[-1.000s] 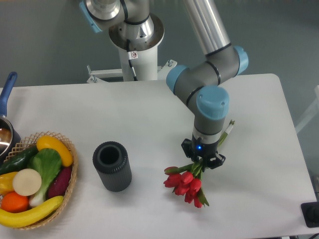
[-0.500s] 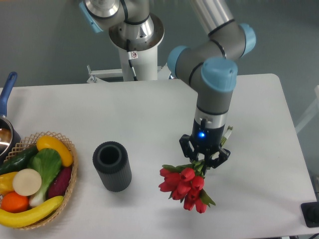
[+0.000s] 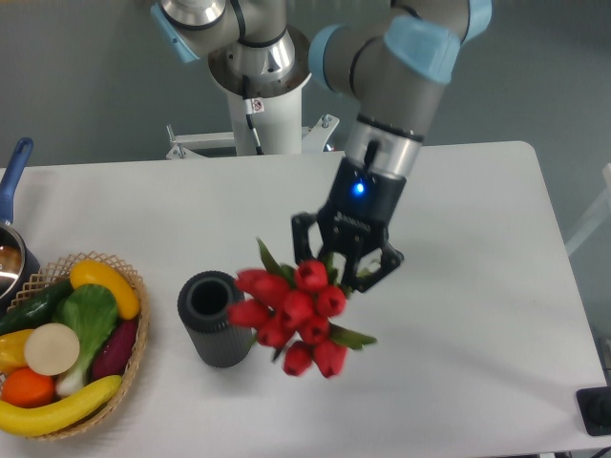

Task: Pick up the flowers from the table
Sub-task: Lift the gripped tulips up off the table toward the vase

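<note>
The claw (image 3: 345,270) is closed tight on the stems of the flowers (image 3: 292,312), and the red heads hang out toward the camera, up in the air over the white worktop (image 3: 477,239). I think the claw grips the thin stems and not the heads so the soft red petals do not get squashed. The bunch looks lifted clear of the worktop, so the picking up seems done. The heads hang just beside one dark cup (image 3: 215,318), which stands up straight with its open mouth on top. There is one bunch, with about nine red heads and a few green leaves. On the left sits one wicker basket (image 3: 131,336) full of play food: one yellow banana, one orange and some greens. One pot with a blue handle (image 3: 13,172) peeks in at the left edge.
</note>
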Robot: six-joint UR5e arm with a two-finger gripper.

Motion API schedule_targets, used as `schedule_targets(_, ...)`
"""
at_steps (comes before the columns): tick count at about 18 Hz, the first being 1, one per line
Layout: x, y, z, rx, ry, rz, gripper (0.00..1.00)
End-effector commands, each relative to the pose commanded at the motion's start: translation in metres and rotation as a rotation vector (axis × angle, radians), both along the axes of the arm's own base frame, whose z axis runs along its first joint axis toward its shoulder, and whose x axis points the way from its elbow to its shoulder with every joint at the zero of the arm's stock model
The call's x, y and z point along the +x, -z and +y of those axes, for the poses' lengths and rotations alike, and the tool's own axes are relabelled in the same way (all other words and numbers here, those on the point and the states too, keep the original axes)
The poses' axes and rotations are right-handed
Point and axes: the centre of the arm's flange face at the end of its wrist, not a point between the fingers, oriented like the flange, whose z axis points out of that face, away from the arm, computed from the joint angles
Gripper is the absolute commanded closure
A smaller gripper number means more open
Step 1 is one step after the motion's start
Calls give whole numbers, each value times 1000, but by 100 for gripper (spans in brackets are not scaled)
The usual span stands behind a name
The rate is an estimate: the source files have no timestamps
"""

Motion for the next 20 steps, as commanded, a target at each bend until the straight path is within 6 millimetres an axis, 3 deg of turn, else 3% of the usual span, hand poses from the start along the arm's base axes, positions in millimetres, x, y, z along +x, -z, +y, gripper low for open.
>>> schedule_targets(4, -9, -2, -11, 61, 8, -52, 67)
schedule_targets(20, -20, -11, -18, 76, -8, -43, 67)
